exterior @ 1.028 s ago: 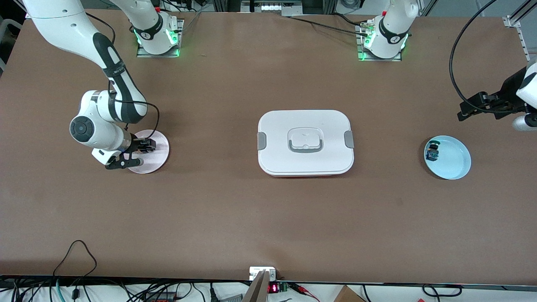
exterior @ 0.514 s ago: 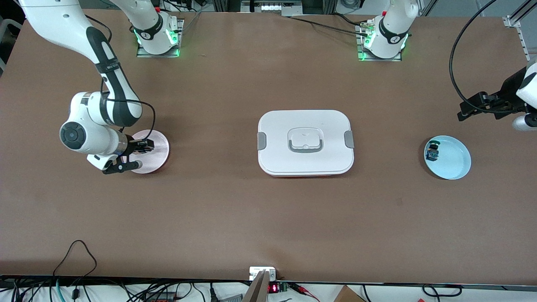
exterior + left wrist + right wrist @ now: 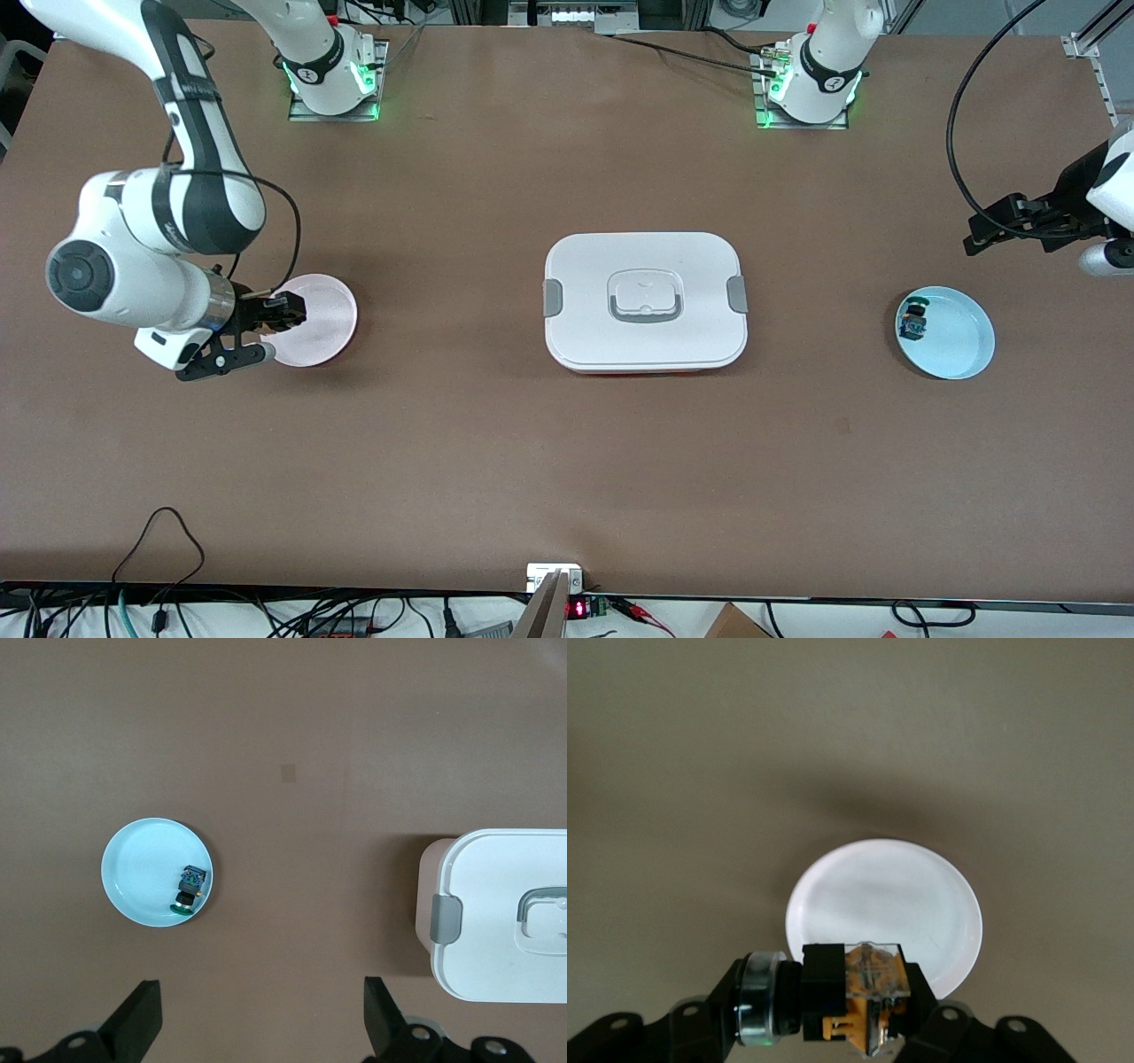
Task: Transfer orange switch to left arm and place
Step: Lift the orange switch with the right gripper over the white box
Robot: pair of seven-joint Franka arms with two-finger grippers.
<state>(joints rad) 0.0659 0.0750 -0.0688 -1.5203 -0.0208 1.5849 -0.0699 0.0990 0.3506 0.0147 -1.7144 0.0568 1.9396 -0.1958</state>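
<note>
While right gripper (image 3: 266,330) fingers clamp orange switch (image 3: 855,1001) over pink plate (image 3: 321,326), left gripper (image 3: 261,1028) fingers wide.

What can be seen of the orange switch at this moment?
The orange switch is a small part with a black body, an orange and clear section and a silvery ring at one end. It lies sideways, clamped in the right gripper, lifted over the edge of the pink plate at the right arm's end of the table. Only the fingers touch it. In the front view it is too small to make out.
</note>
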